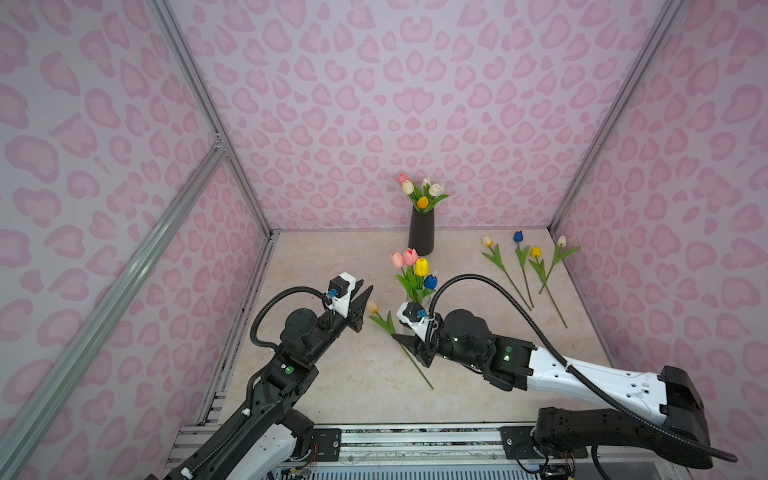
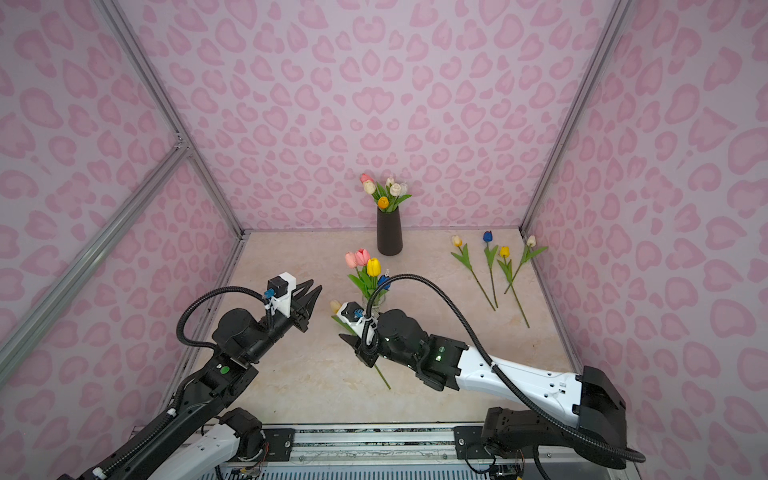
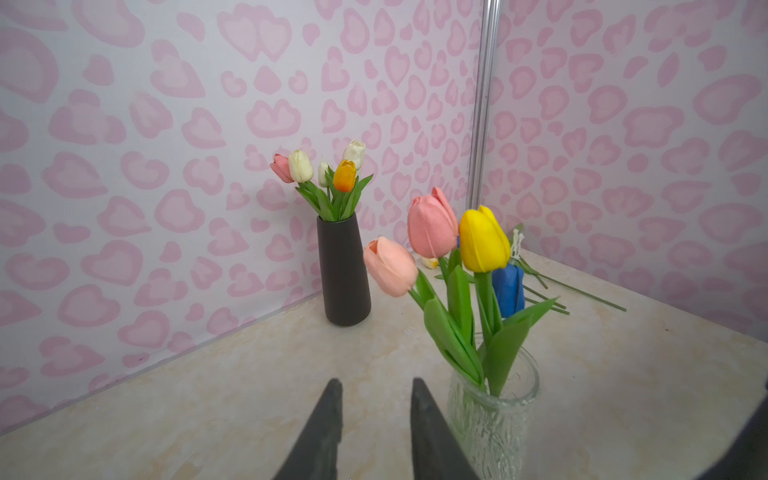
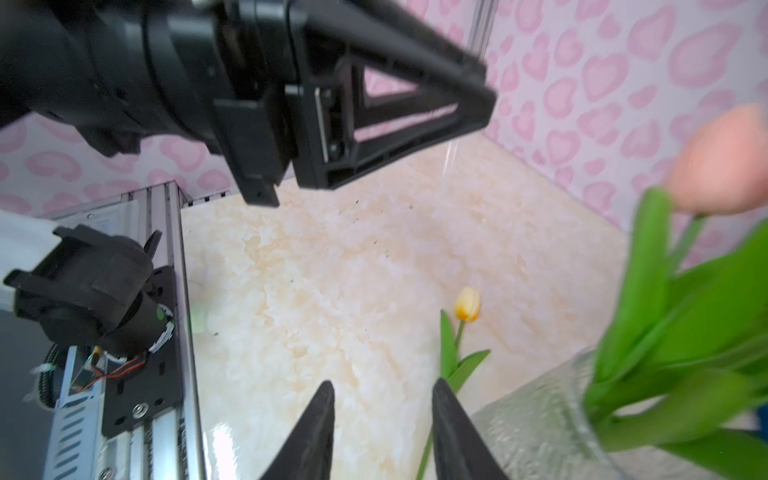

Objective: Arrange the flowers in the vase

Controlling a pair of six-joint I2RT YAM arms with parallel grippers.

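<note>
Right wrist view puts your right gripper (image 4: 382, 386), fingers spread and empty, high over the cream tulip (image 4: 467, 305) lying flat just beside the glass vase (image 4: 536, 419): swing wide while closing and you could tip that vase. Your left gripper (image 3: 376, 382) hovers raised, fingers slightly apart, empty, aimed toward the black vase (image 3: 344, 270) at the back.

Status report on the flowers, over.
Left gripper open, empty; right gripper open over a loose tulip. Four tulips in glass vase, five in black vase, five loose. Nothing blocking.
</note>
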